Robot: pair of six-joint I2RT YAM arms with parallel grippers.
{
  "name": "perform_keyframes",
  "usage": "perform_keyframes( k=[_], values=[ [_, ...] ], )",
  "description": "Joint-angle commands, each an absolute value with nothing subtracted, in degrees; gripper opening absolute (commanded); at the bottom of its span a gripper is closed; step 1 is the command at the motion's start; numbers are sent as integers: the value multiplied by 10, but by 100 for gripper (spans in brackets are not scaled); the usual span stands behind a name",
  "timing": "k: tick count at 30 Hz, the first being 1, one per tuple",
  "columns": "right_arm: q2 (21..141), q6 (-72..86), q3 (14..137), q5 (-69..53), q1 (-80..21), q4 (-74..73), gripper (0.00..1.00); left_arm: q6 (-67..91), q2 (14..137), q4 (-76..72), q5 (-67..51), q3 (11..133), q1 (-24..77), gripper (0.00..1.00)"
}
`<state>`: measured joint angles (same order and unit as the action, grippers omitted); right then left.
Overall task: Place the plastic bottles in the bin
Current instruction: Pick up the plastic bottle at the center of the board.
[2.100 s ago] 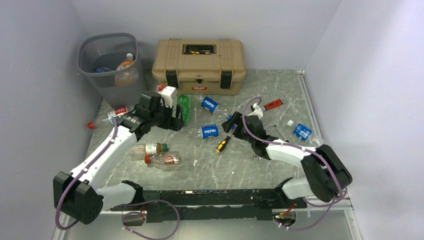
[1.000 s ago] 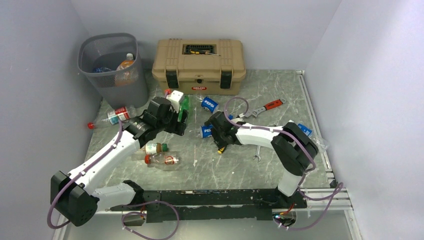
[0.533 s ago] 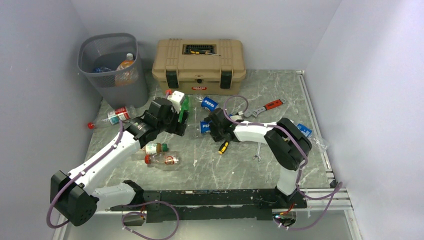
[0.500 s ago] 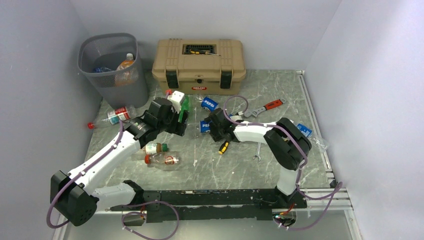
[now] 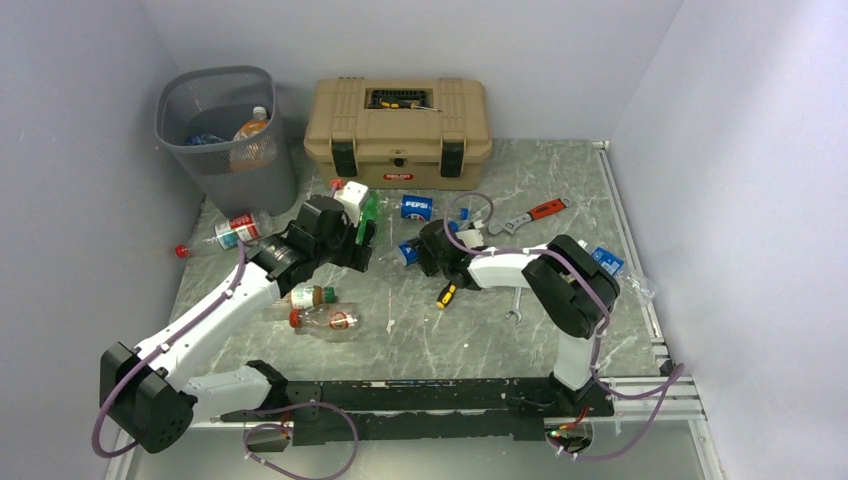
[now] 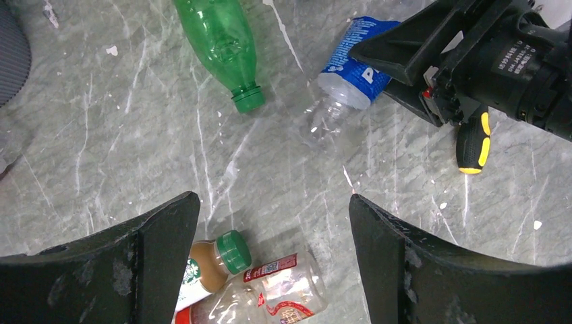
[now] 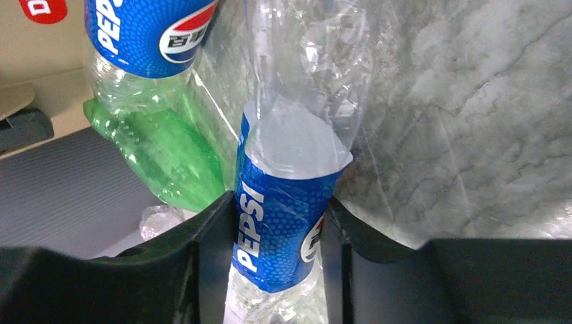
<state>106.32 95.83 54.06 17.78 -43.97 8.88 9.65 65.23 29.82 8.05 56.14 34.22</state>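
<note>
Pepsi bottle [image 7: 280, 223], crumpled clear plastic, flattened

The counter [image 5: 560, 190] is surfaced in grey-green marbled material streaked with pale veins. It is enclosed on three sides by plain, pale lavender-grey walls: a back wall [image 5: 560, 50], a left wall [image 5: 70, 220] and a right wall [image 5: 740, 200]. A pale metal rail [image 5: 622, 215] is seen along its right edge. Even light is cast, with only soft shadows.
</note>
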Motion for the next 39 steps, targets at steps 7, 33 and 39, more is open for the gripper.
perform_keyframes(
  k=[7, 33, 39],
  values=[
    [941, 818, 477, 232, -465, 109, 36, 95, 597, 288, 119, 566, 345, 87],
    [584, 67, 309, 59, -673, 184, 17, 106, 351, 40, -205, 437, 338, 100],
    [579, 44, 290, 132, -694, 239, 8, 121, 383, 39, -267, 444, 338, 99]
  ],
)
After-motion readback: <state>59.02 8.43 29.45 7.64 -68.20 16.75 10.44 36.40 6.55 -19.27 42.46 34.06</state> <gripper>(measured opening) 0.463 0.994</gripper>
